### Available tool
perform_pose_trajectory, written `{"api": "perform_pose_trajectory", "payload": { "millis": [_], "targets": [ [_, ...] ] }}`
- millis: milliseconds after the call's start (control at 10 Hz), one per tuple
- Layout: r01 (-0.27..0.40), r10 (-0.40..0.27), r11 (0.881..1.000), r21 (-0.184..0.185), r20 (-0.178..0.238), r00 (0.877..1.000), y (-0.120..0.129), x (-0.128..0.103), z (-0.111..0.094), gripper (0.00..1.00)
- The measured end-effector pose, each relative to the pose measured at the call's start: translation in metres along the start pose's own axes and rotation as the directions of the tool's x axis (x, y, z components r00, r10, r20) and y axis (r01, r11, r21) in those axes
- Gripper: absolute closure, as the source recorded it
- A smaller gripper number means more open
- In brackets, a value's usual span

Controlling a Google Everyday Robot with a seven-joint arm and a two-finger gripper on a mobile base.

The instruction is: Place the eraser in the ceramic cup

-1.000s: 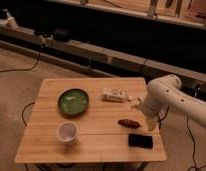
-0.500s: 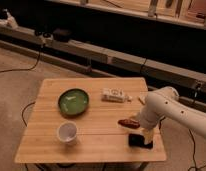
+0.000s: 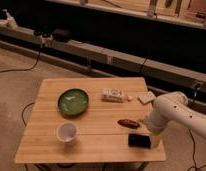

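Ideally the gripper [image 3: 154, 136], just right of the eraser [image 3: 139, 141], squares over its narrow width first; it is not grasping anything.

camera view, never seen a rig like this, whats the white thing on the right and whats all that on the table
This is one camera looking down on a wooden table. The white thing on the right is a robot arm. Its gripper, the hand at its lower end, sits low beside the eraser, a flat black block near the front right corner. It is not gripping the eraser. Also on the table: a small white ceramic cup at front left, a green dish behind it, a white patterned packet, and a reddish-brown oblong thing behind the eraser.
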Motion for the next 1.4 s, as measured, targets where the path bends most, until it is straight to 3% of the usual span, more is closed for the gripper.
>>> {"api": "perform_pose_trajectory", "payload": {
  "millis": [300, 500, 700, 900, 1400],
  "targets": [
    [-0.001, 0.001, 1.0, -0.007, 0.011, 1.0, 0.003, -0.004, 0.004, 0.2],
    [0.063, -0.06, 0.996, -0.055, 0.048, 0.997, 0.018, -0.018, 0.025, 0.2],
    [0.114, -0.109, 0.99, -0.078, 0.064, 0.992, 0.03, -0.014, 0.042, 0.2],
    [0.133, -0.129, 0.987, -0.092, 0.047, 0.99, 0.034, -0.003, 0.052, 0.2],
    [0.12, -0.12, 0.992, -0.031, -0.025, 0.992, 0.031, 0.026, 0.054, 0.2]
  ]
}}
